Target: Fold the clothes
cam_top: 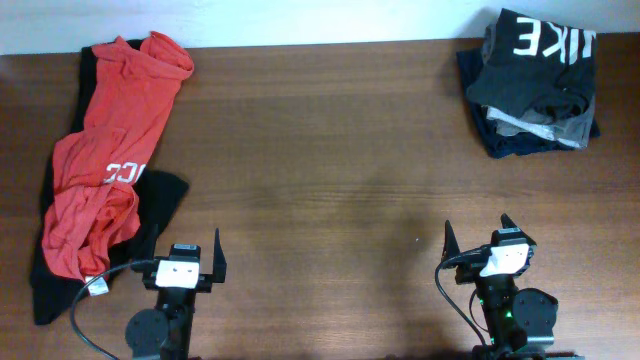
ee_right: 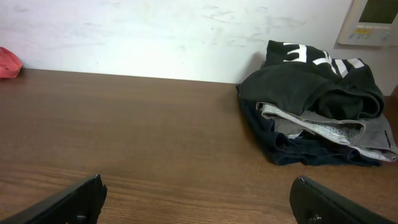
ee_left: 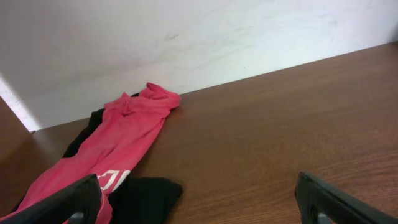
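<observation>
We see a crumpled red-orange T-shirt (cam_top: 110, 130) at the far left of the table (cam_top: 320, 170), lying over a long black garment (cam_top: 165, 195). A folded dark stack (cam_top: 535, 90) sits at the far right corner. Left gripper (cam_top: 186, 255) and right gripper (cam_top: 478, 238) sit near us, jaws wide, holding nothing, the left one close to the T-shirt.

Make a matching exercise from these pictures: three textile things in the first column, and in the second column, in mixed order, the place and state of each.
Column one:
1. red-orange T-shirt
2. long black garment
3. folded stack

Column two:
A. far right corner, folded and piled
B. left side, crumpled, lying on top of another garment
C. left side, mostly covered by another garment

Pairs: 1-B, 2-C, 3-A.
</observation>
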`<state>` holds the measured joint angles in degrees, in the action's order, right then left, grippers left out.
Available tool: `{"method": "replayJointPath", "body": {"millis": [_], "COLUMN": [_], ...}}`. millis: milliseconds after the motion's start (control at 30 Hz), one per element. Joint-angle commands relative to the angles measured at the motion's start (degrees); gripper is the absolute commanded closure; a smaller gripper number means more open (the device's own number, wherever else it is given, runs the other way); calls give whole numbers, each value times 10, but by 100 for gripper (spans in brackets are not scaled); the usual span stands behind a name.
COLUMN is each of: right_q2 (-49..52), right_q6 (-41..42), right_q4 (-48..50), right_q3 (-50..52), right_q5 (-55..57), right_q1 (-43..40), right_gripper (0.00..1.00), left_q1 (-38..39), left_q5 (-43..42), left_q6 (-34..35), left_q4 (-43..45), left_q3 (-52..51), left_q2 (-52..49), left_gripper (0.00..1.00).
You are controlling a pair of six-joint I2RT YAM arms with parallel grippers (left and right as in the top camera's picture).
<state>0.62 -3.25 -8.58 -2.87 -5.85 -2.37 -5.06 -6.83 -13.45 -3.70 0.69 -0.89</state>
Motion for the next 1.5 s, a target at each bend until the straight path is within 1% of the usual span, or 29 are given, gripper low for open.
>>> {"method": "replayJointPath", "body": {"millis": [0, 233, 367, 533, 633, 733, 833, 933, 1067, 1267, 1367, 1467], "right_q2": [-4, -4, -4, -4, -4, -4, -1, 12, 60, 184, 250, 310], "right_q6": [1, 2, 9, 9, 9, 10, 9, 9, 9, 9, 9, 9], "right_q4": [0, 3, 34, 104, 141, 152, 144, 144, 144, 139, 116, 62], "right_q3": [5, 5, 5, 5, 5, 0, -16, -38, -87, -177, -236, -305], "right_q5": [5, 3, -38, -91, -117, -136, -139, -139, -139, -153, -171, -187], "right_q1": [-3, -3, -3, -3, -3, -3, -3, -3, -3, -3, -3, -3], "right_gripper": [1, 1, 1, 1, 1, 1, 1, 1, 1, 1, 1, 1], "left_q1": [-3, -3, -3, -3, -3, -3, -3, -3, -3, -3, -3, -3], "left_q5": [4, 4, -9, -14, -51, -104, -144, -147, -149, -149, -149, -149], "left_q6": [3, 3, 3, 4, 4, 4, 40, 71, 76, 76, 74, 74], "left_q4": [-3, -2, 14, 49, 86, 117, 144, 141, 111, 60, 44, 22], "left_q3": [-2, -2, -2, -2, -2, -2, 0, 13, 59, 174, 236, 297], "left_q2": [5, 5, 5, 5, 5, 5, 3, -11, -59, -184, -249, -305], "left_gripper": [1, 1, 1, 1, 1, 1, 1, 1, 1, 1, 1, 1]}}
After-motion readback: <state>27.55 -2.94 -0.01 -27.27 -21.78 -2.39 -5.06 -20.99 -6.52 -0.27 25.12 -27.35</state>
